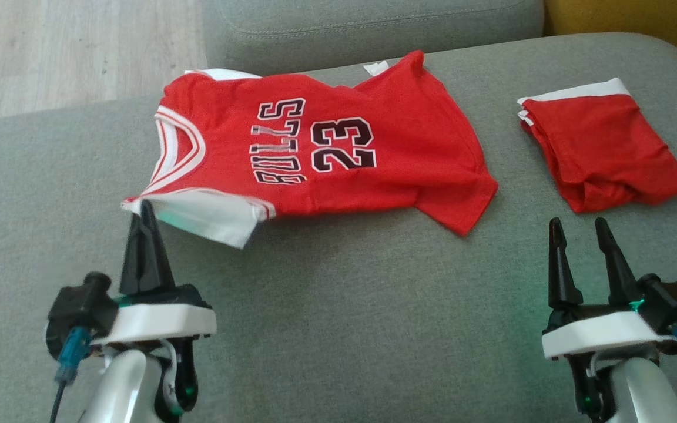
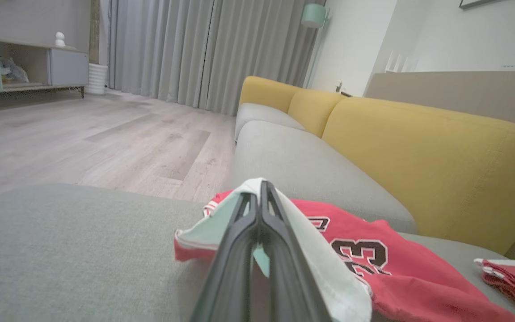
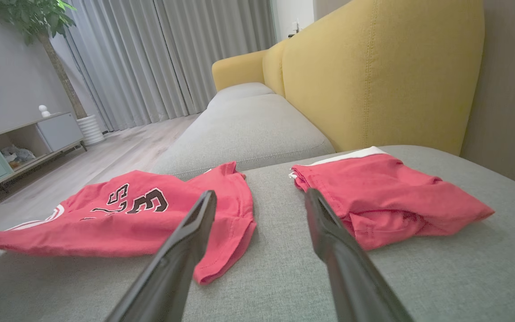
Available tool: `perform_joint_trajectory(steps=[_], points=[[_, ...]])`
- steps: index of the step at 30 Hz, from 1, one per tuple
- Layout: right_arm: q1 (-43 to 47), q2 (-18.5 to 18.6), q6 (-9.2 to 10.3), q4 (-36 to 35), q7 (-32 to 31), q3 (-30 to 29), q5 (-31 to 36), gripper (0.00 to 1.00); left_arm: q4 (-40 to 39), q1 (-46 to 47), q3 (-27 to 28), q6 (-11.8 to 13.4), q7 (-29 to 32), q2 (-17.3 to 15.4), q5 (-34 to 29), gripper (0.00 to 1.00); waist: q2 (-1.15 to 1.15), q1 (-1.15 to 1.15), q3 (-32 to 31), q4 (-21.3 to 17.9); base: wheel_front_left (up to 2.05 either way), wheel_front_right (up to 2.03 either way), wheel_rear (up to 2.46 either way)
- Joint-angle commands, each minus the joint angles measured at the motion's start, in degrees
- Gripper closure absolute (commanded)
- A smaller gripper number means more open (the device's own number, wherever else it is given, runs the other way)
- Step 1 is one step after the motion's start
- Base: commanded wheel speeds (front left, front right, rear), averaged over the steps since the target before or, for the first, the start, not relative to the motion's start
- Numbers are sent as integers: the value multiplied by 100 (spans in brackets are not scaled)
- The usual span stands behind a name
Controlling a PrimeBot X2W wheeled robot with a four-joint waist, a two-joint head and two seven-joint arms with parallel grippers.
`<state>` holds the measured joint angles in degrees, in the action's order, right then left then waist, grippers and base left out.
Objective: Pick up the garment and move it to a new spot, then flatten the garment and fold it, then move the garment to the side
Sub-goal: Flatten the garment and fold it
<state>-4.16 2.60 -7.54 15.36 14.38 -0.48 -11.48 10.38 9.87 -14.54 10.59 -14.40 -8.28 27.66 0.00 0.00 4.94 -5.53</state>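
The jersey (image 1: 338, 158) lies on the sofa (image 1: 338, 329), long axis left to right, collar at the left. The left gripper (image 1: 146, 205) pinches its near sleeve (image 1: 215, 217). The right gripper (image 1: 577, 224), jaws spread, has the hem corner (image 1: 462, 218) just far-left of it

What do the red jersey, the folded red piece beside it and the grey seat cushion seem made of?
The jersey looks like thin, soft knit, perhaps polyester or cotton: matte, draping and wrinkling, lettering printed on. The folded red piece seems the same matte fabric, creased, with a white band. The seat cushion is grey woven upholstery, its coarse weave visible.
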Motion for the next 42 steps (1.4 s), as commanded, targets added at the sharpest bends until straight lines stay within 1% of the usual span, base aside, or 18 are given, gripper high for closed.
perform_joint_trajectory(steps=[1, 6, 10, 17, 21, 23, 28, 32, 38, 42], points=[[-196, 28, 5, -146, 62, 130, 43, 0, -233, 79, 265, 8, -58, -11, -76, 100, 0, 0, 6, 11, 0, 0, 0], [-319, 28, 5, 99, 62, 206, 120, 0, -536, -42, 635, -127, -59, 218, -418, 100, 0, 0, 59, 83, 0, 0, 0], [-560, 28, 5, 508, 9, 290, 85, 0, -682, -88, 847, -246, -59, 367, -632, 100, 0, 0, 117, 152, 0, 0, 0], [-1150, 28, 5, 1462, -397, 533, -202, 0, -625, -81, 938, -478, -59, 495, -843, 100, 0, 0, 260, 313, 0, 0, 0], [-1461, 28, 5, 2082, -631, 614, -318, 0, -575, -28, 943, -564, -60, 523, -890, 100, 0, 0, 334, 423, 0, 0, 0], [-1599, 28, 5, 2376, -655, 643, -364, 0, -559, -2, 944, -596, -60, 530, -903, 100, 0, 0, 367, 473, 0, 0, 0], [-1895, 28, 5, 3009, -571, 695, -396, 0, -540, 38, 897, -639, -60, 537, -894, 100, 0, 0, 451, 569, 0, 0, 0], [-2071, 28, 5, 3389, -499, 858, -462, 0, -523, 90, 889, -638, -60, 538, -846, 100, 0, 0, 499, 601, 0, 0, 0], [-2242, 28, 5, 3736, -380, 1072, -508, 0, -537, 139, 869, -613, -60, 539, -837, 100, 0, 0, 555, 595, 0, 0, 0], [-2359, 28, 5, 3902, -250, 1185, -387, 0, -542, 157, 837, -604, -60, 539, -850, 100, 0, 0, 584, 573, 0, 0, 0]])
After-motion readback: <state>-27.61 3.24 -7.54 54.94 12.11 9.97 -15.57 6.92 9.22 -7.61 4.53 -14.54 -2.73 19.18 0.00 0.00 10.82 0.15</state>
